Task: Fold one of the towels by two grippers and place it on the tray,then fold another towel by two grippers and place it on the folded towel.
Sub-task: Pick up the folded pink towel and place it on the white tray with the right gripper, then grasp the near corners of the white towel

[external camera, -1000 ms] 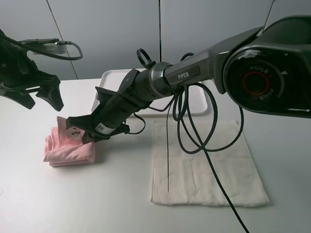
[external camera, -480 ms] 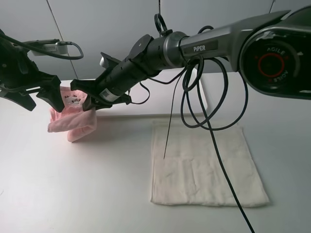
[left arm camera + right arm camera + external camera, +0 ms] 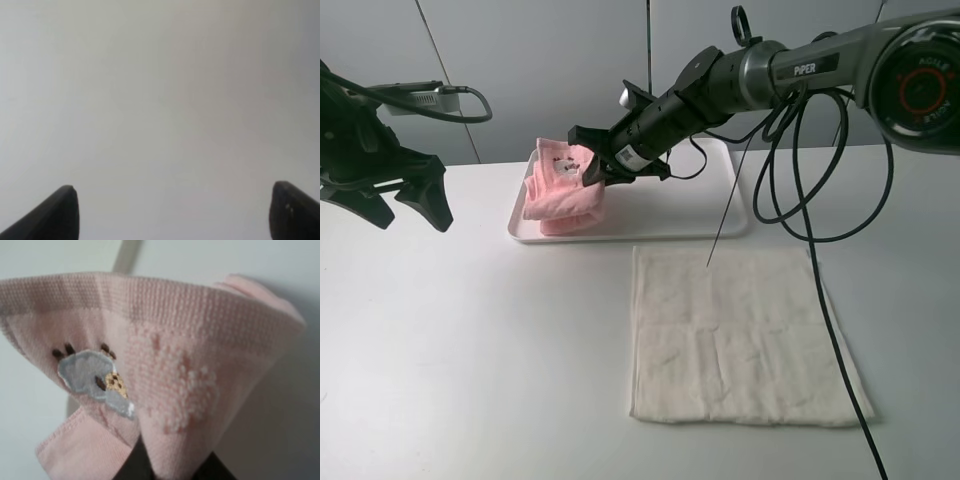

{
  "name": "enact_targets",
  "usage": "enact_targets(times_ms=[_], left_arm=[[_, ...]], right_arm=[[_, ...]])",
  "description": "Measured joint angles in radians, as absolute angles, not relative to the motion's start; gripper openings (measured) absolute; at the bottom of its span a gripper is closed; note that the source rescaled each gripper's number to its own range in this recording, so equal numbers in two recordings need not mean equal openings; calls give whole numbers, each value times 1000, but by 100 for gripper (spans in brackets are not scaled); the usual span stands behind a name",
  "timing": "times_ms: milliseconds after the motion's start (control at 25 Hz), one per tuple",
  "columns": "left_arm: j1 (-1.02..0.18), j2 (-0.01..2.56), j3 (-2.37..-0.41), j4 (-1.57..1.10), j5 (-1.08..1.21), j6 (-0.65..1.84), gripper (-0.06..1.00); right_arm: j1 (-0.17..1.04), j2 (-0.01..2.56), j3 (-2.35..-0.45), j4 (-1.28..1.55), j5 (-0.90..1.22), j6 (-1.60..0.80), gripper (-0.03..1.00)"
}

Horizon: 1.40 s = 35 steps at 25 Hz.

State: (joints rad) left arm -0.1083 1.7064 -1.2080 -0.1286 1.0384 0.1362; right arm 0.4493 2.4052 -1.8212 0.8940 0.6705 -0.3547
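Over the tray (image 3: 705, 205), right gripper (image 3: 592, 166) clamps the pink towel (image 3: 558, 196); left gripper (image 3: 412, 218) stands wide apart.

My left arm (image 3: 365, 165) cut off at the high view's nine o'clock edge, my right gripper (image 3: 590, 165) fingertips buried in the pink towel (image 3: 558, 195), I can see the tray (image 3: 690, 205) end at nine o'clock beneath it
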Motion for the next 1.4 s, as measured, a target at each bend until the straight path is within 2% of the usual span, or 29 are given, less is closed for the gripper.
enact_targets(times_ms=[240,600,640,680,760,840,880,920,1000,1400], left_arm=[[-108,1706,-1208,-135,1038,136,98],[-108,1706,-1208,-135,1038,138,98],[-108,1706,-1208,-135,1038,140,98],[-108,1706,-1208,-135,1038,143,98],[-108,1706,-1208,-135,1038,150,98],[-108,1706,-1208,-135,1038,154,98],[-108,1706,-1208,-135,1038,157,98],[-108,1706,-1208,-135,1038,158,98],[-108,1706,-1208,-131,1038,158,98],[-108,1706,-1208,-105,1045,185,98]], right_arm=[[360,2423,-1824,853,658,-353,7],[354,2458,-1826,853,622,-351,7],[356,2458,-1826,853,617,-351,11],[356,2458,-1826,853,610,-351,19],[356,2458,-1826,853,596,-355,49],[356,2458,-1826,853,596,-355,84],[356,2458,-1826,853,596,-357,92],[356,2455,-1826,853,596,-359,96],[356,2439,-1826,838,600,-381,99],[332,2175,-1827,463,700,-396,100]])
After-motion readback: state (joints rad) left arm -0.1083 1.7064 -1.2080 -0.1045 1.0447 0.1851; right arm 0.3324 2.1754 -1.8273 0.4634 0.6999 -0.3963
